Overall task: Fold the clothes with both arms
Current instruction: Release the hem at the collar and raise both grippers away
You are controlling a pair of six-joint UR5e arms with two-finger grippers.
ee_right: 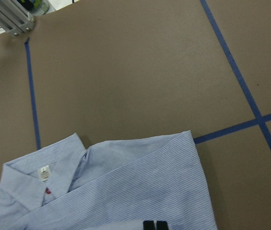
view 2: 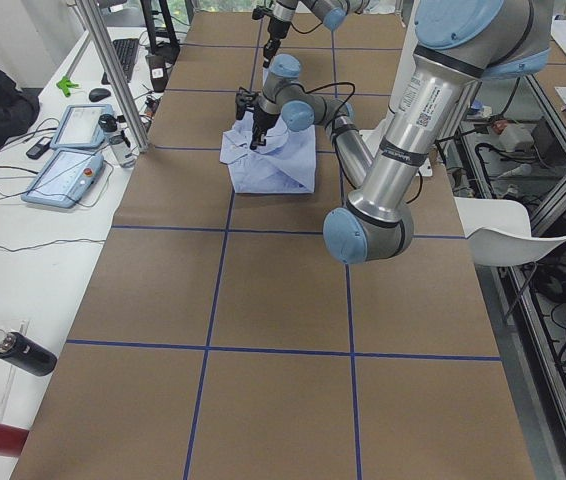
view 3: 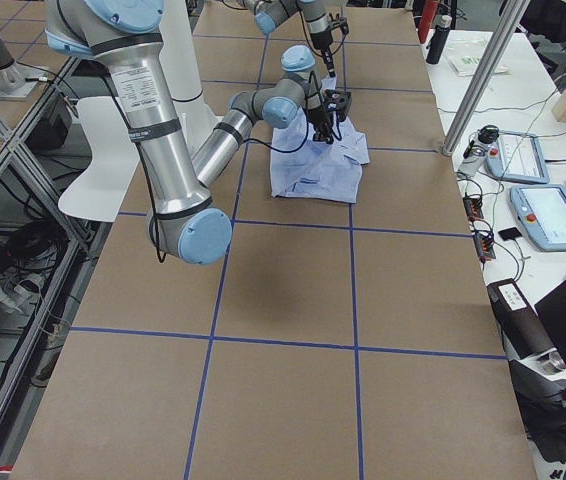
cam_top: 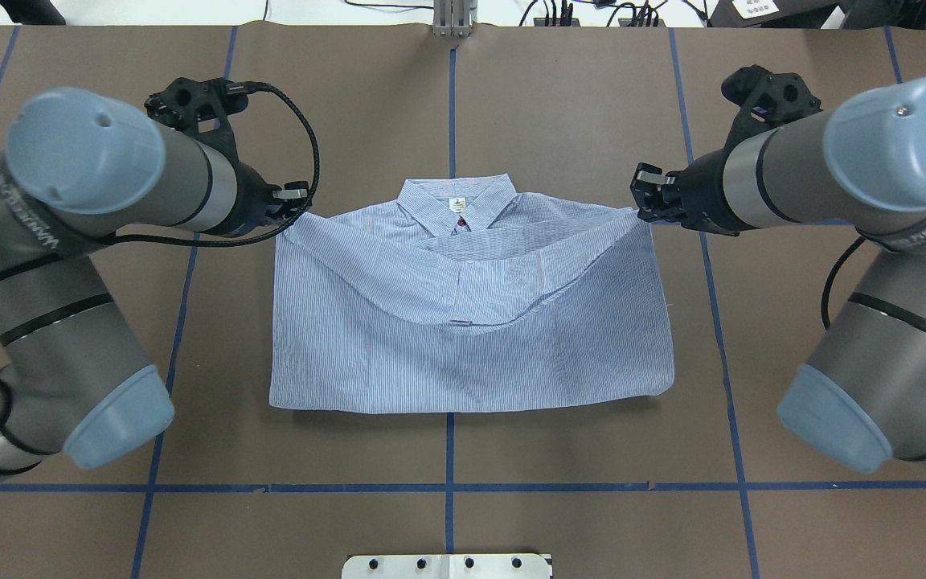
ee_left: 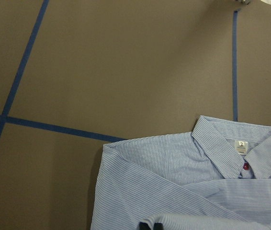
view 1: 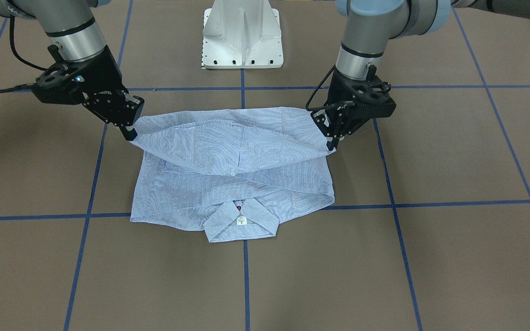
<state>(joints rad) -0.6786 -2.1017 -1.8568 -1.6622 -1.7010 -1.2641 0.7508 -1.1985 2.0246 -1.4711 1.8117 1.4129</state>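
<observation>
Overhead exterior shows me the shirt point(cam_top: 471, 354) lying on the brown table point(cam_top: 575, 96) straight out from the white pedestal base point(cam_top: 447, 565), its collar point(cam_top: 456, 201) on the side away from that base. On the front-facing view I see the left gripper point(view 1: 333, 140) and right gripper point(view 1: 130, 133) each pinching one end of the shirt's lifted edge, cloth sagging between them.

White brand lettering on the body of the right gripper point(view 1: 129, 132) reads ROBOTIQ. A line of grey lettering runs along the tube of the left arm point(cam_top: 37, 241) and of the right arm point(cam_top: 905, 281); on both it is too blurred to read. Inside the collar of the shirt point(view 1: 228, 184) sits a small white label point(view 1: 241, 221) with a dark mark and fine print, not legible.
</observation>
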